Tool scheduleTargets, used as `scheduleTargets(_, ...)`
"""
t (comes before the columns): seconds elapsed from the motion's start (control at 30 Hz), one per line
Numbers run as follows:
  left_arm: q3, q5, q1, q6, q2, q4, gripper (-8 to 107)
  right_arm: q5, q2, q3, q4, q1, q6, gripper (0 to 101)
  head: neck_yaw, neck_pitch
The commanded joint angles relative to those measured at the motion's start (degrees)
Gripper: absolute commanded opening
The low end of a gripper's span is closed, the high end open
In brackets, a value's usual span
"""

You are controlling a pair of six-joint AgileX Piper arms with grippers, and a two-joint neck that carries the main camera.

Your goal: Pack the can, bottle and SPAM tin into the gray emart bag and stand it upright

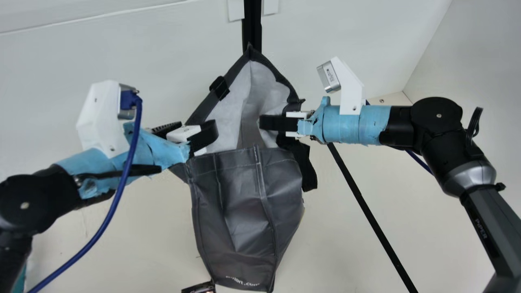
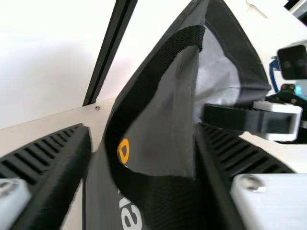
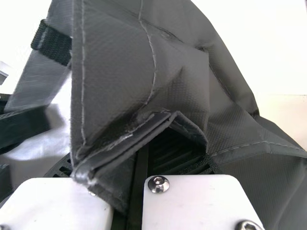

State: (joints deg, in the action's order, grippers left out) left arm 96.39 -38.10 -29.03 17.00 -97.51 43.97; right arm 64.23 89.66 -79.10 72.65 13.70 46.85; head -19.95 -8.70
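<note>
The gray emart bag (image 1: 244,191) hangs mouth upward in the main view, its pale lining showing. At its left edge is my left gripper (image 1: 196,124), fingers apart, one inside the mouth. In the left wrist view, the bag's side (image 2: 177,120) and black webbing (image 2: 125,167) lie between the spread fingers of my left gripper (image 2: 143,136). At the opposite edge is my right gripper (image 1: 269,123), a dark finger inside the mouth. The right wrist view shows folded fabric (image 3: 139,86) pinched by my right gripper (image 3: 136,167). The bag's inner bottom is hidden.
A small dark object (image 1: 199,288), with a reddish patch, lies by the bag's base at the main view's bottom edge. A black strap (image 1: 310,167) dangles beside the bag. A blue cable (image 1: 116,207) loops from the left wrist. Behind the bag's top stands a black post (image 1: 252,24).
</note>
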Motion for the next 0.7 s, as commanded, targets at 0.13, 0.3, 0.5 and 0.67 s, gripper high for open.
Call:
scheduleTargets(0.13, -2.2, 0.6, 0.8, 2.3, 3.6, 3.2, 89, 0.0, 0.0, 0.0, 0.0, 0.0, 0.0, 0, 0.0, -1.3)
scheduleTargets(0.3, -4.2, 0.9, 1.7, 3.4, 6.5, 4.9, 90, 0.0, 0.0, 0.0, 0.0, 0.0, 0.0, 0, 0.0, -1.3)
scheduleTargets(0.5, -6.6, 1.2, 3.1, 4.5, 9.8, 6.6, 90, 0.0, 0.0, 0.0, 0.0, 0.0, 0.0, 0, 0.0, -1.3)
scheduleTargets(0.67, -8.5, 1.6, 4.6, 4.9, 12.5, 6.9, 90, 0.0, 0.0, 0.0, 0.0, 0.0, 0.0, 0, 0.0, -1.3)
